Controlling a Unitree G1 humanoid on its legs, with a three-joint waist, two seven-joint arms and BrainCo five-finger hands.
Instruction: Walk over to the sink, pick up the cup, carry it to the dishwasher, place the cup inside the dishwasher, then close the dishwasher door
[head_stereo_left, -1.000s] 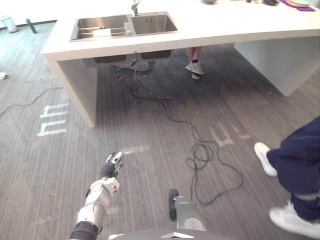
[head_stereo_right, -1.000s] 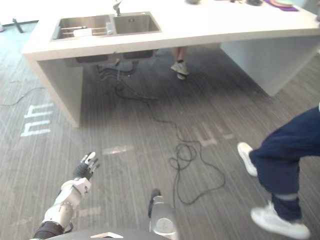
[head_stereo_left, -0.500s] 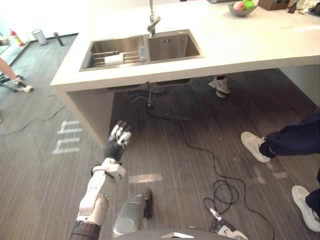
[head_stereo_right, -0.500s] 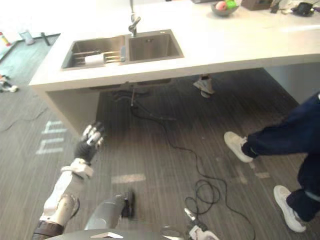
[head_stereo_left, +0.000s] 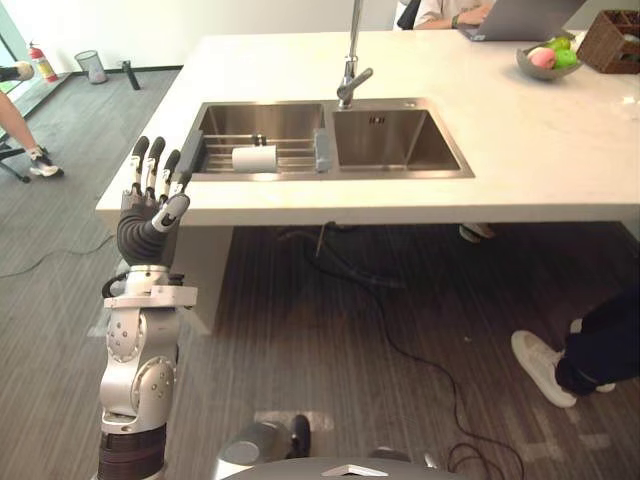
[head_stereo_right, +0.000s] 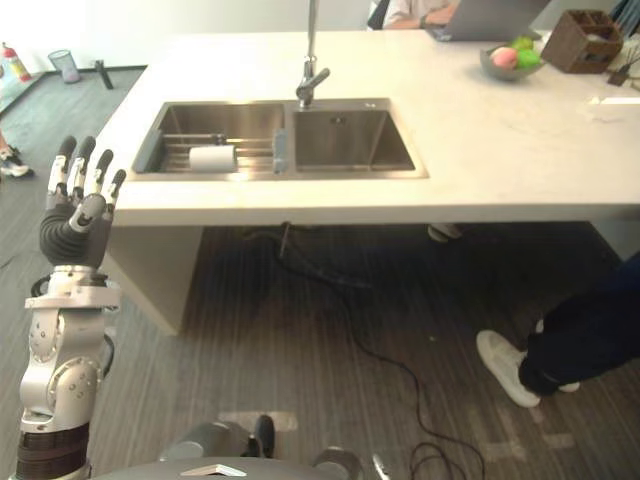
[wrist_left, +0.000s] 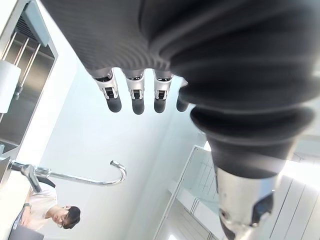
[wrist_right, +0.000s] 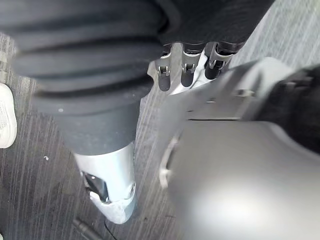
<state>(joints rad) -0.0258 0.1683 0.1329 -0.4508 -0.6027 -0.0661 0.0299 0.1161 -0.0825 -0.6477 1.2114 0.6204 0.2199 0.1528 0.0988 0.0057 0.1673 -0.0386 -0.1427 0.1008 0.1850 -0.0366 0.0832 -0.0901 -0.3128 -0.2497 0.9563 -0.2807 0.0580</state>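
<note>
The cup (head_stereo_left: 254, 158) is white and lies on its side on a wire rack (head_stereo_left: 292, 152) in the left basin of the double sink (head_stereo_left: 400, 172), which is set in a long white counter (head_stereo_left: 540, 150). Neither hand is touching the cup. The right basin is bare, and the faucet (head_stereo_left: 350, 80) stands behind the wall that divides the two basins. The left hand (head_stereo_left: 148, 225) is raised in front of the counter, near its left corner. Its fingers (head_stereo_left: 155, 160) are straight, point upward and are a little spread, and they hold nothing. In the left wrist view the same fingers (wrist_left: 137, 100) are extended in a row with only air past them. The right hand (wrist_right: 95, 75) shows in the right wrist view, low above the grey striped floor (head_stereo_left: 330, 340). Its fingers (wrist_right: 164, 81) are relaxed and nearly straight, and it holds nothing. On the far right part of the counter there is a bowl (head_stereo_left: 545, 62) with fruit, and beside it a brown basket (head_stereo_left: 610, 40). A person sits at the far side of the counter with a laptop (head_stereo_left: 520, 18). On the floor at the right there is a person's leg in dark trousers with a white shoe (head_stereo_left: 542, 367).
</note>
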